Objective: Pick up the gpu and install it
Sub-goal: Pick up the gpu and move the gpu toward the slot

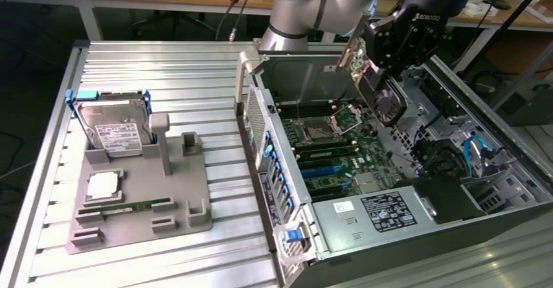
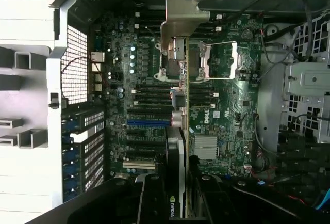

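Observation:
My gripper (image 1: 386,68) hangs over the open computer case (image 1: 259,126), shut on the gpu (image 1: 383,94). The gpu is a dark flat card held on edge, with its pale metal bracket (image 1: 349,58) toward the case's long side wall. In the wrist view the gpu (image 2: 183,105) shows edge-on, its bracket (image 2: 180,20) at the far end and an NVIDIA label near my black fingers (image 2: 154,198). It hovers above the green motherboard (image 2: 227,110), apart from it, turned crosswise to the expansion slots (image 2: 147,122).
A grey fixture plate (image 1: 186,220) on the ribbed aluminium table holds a silver hard drive (image 1: 116,136), a green memory stick (image 1: 125,207) and a square processor (image 1: 102,184). Inside the case are a power supply (image 1: 380,210) and cables (image 1: 475,152).

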`<state>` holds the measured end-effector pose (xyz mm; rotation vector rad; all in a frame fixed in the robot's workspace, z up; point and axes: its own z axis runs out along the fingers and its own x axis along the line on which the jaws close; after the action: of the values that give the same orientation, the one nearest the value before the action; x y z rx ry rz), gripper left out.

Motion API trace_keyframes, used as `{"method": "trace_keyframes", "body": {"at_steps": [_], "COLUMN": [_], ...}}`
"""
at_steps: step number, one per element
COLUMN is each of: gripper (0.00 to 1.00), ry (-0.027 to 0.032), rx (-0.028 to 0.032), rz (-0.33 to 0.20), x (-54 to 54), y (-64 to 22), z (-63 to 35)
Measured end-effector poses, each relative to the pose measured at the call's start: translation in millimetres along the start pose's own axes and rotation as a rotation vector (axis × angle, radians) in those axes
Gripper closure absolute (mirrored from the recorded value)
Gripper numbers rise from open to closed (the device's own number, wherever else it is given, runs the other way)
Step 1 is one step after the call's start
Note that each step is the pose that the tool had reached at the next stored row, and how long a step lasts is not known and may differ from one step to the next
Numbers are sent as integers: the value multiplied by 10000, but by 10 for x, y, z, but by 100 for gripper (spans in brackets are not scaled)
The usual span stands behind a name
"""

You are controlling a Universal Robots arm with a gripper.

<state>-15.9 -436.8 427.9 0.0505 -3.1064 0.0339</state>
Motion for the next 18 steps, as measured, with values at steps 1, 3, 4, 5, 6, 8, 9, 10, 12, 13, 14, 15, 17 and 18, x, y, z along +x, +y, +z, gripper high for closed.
{"method": "trace_keyframes", "body": {"at_steps": [1,3,4,5,6,8,9,10,12,13,14,15,17,18], "gripper": [73,73,73,73,73,73,73,73,73,73,73,73,73,73], "ry": [0,0,0,0,0,-1,0,-1,0,-1,0,0,-1,-1], "rx": [0,1,1,0,1,1,1,1,1,2,1,1,2,2], "rz": [-4,-12,-16,-19,-22,-30,-32,-35,-38,-39,-39,-38,-39,-39], "x": [-14,-43,-57,-71,-86,-116,-129,-141,-152,-152,-152,-152,-152,-152], "y": [0,-1,-2,-2,-3,-4,-4,-4,-5,-5,-5,-5,-5,-5], "z": [0,-1,-2,-2,-3,-4,-4,-5,-5,-5,-5,-5,-5,-5]}}
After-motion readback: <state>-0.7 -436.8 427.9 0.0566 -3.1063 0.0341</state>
